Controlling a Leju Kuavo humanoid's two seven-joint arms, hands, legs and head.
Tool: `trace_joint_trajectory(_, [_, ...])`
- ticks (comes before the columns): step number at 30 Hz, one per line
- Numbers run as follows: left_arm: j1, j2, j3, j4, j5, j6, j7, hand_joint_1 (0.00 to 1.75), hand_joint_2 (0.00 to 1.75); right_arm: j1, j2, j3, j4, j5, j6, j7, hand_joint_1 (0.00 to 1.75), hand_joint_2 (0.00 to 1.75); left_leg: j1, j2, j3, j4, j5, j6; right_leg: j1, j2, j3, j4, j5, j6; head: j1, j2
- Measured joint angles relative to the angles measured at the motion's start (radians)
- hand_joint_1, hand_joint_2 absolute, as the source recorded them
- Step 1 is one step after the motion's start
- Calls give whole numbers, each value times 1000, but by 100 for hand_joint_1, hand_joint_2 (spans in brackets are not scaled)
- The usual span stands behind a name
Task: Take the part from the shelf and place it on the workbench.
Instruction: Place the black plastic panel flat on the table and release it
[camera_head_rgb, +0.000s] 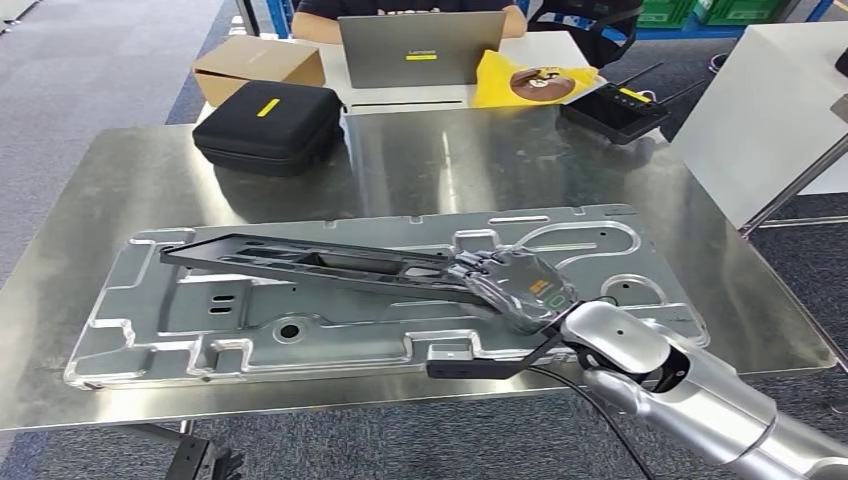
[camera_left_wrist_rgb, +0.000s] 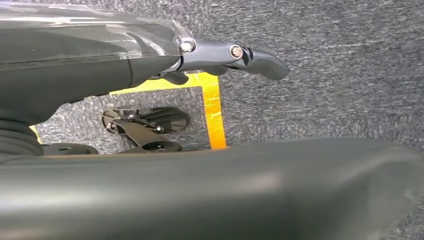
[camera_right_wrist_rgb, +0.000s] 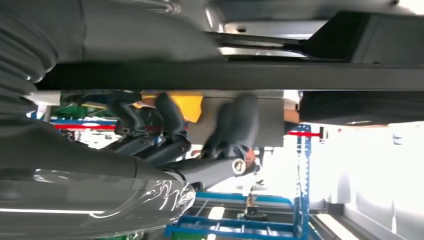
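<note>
over workbench (camera_head_rgb: 120, 190), right hand (camera_head_rgb: 515, 285) open at part (camera_head_rgb: 300, 262)

Head view looks down and forward over the steel workbench (camera_head_rgb: 420, 170) from above. Right wrist camera sits tight behind its hand (camera_right_wrist_rgb: 165, 145), sharing that bench. Left wrist camera faces the grey carpet (camera_left_wrist_rgb: 340, 70), close.
</note>
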Motion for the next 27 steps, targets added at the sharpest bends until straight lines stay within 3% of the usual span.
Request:
trace_joint_trajectory(5, [4,0,0,0,6,8,-7,0,175,15,-8,15,-17,-11,-1,-3,0,0,0,0,0,0,0,0,0,0,0,0,0,0,0,0])
trace_joint_trajectory(9, [7,0,0,0,7,8,-17,0,0,22,-15,17,-30,-18,-3,-6,0,0,0,0,0,0,0,0,0,0,0,0,0,0,0,0])
trace_joint_trajectory(21, [13,0,0,0,4,18,-11,0,0,33,-31,26,-37,-37,-14,-11,0,0,0,0,0,0,0,0,0,0,0,0,0,0,0,0])
trace_joint_trajectory(27, [16,0,0,0,7,19,-9,0,0,85,-34,-1,-42,-66,-116,23,0,0,0,-1,1,0,0,0,0,0,0,0,0,0,0,0])
